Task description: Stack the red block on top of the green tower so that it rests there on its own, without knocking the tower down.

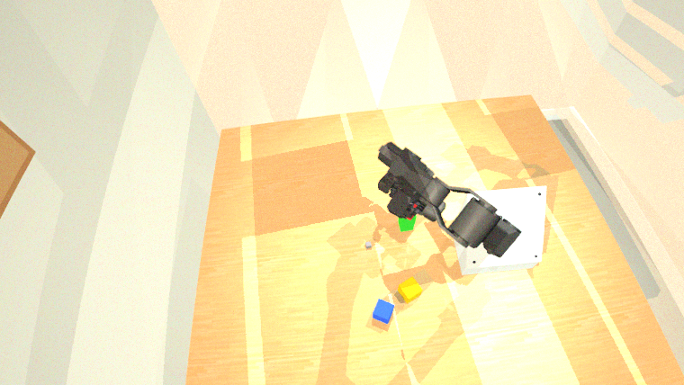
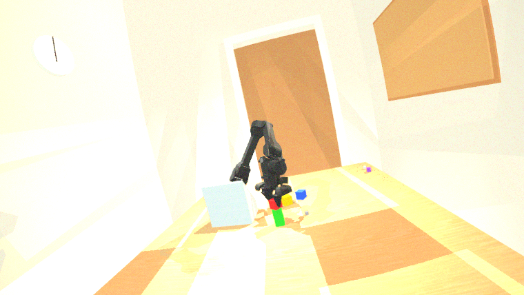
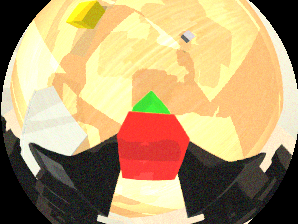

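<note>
The arm bends over the middle of the desk, and its gripper points straight down. The fingers are clamped on the red block, which sits between them and is lifted off the wood. Directly under it stands the green tower, upright on the desk, a little toward the right edge from the centre, close to the white base plate where the arm is mounted.

In the exterior view the bottom of the red block is at the top of the tower; I cannot tell if the two are touching or if a thin gap is left. In the wrist view the red block covers most of the tower, and only a corner of the green top shows beyond it, so the block is not fully centred over it.

The yellow block and the blue block lie side by side nearer the front edge, well apart from the tower. A tiny grey piece lies on the wood to the left of the tower.
</note>
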`<move>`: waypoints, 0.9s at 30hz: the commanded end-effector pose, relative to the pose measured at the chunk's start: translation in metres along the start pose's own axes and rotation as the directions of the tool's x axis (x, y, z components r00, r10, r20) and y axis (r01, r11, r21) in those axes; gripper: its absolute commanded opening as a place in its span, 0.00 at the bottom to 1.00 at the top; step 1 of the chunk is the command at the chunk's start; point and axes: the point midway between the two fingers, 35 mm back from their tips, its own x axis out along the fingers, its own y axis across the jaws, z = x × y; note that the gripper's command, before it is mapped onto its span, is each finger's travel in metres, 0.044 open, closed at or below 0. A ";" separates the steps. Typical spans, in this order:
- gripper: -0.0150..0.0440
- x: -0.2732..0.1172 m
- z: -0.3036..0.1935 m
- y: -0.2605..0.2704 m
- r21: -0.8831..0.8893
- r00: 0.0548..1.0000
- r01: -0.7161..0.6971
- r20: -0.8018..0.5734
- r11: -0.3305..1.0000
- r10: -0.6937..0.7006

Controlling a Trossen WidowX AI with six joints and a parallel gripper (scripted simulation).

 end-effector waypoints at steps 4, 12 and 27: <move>0.25 0.001 0.000 0.000 0.005 1.000 0.000 0.004 1.000 0.000; 0.25 0.002 0.000 0.000 0.005 1.000 0.000 0.004 1.000 0.000; 0.57 0.001 0.000 0.000 0.002 1.000 0.000 0.001 1.000 0.000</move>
